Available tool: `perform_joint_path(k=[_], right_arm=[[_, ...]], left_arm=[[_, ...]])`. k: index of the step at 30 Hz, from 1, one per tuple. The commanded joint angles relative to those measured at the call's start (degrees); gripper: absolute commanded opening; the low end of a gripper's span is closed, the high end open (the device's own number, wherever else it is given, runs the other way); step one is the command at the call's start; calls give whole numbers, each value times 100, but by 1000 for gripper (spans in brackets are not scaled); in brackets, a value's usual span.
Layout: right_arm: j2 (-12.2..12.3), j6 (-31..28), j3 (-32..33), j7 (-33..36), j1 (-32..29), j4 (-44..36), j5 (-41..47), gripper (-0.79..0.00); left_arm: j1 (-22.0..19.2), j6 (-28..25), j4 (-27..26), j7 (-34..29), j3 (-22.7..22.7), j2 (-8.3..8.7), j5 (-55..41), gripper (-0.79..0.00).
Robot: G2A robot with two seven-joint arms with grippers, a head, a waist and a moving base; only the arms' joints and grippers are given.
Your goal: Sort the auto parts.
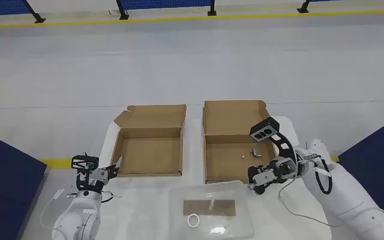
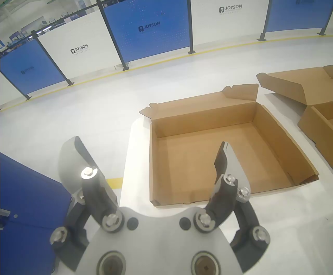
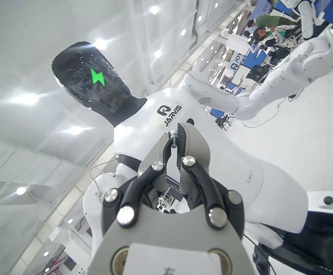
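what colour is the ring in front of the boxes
The ring is white, best seen in the top view.

Bright, even overhead light, ceiling lamps (image 3: 153,10) glaring in right wrist view, faint soft shadows, edges seemingly bowed

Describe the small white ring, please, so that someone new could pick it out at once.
On the white table, find the clear plastic tray at the near edge, in front of the open brown cardboard boxes. The small white ring lies inside it, just beside a flat brown cardboard strip; it alone is round, white and hollow.
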Motion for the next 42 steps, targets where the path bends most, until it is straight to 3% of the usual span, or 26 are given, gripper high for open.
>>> perform_joint_path(k=[1, 6, 10, 22, 27, 35, 42], right_arm=[[2, -6, -3, -5, 2, -1, -9, -785], [2, -6, -3, -5, 2, -1, -9, -785], [-72, 331, -19, -135, 66, -361, 194, -785], [-582, 1377, -732, -5, 1143, -450, 1167, -785], [-768, 1512, -933, -5, 1464, -320, 1225, -785], [-771, 1507, -929, -38, 1452, -342, 1229, -785], [-909, 1897, -889, -44, 1235, -572, 1939, -785]], left_arm=[[0, 0, 0, 0, 0, 0, 0, 0], [0, 0, 0, 0, 0, 0, 0, 0], [0, 0, 0, 0, 0, 0, 0, 0], [0, 0, 0, 0, 0, 0, 0, 0], [0, 0, 0, 0, 0, 0, 0, 0], [0, 0, 0, 0, 0, 0, 0, 0], [0, 0, 0, 0, 0, 0, 0, 0]])
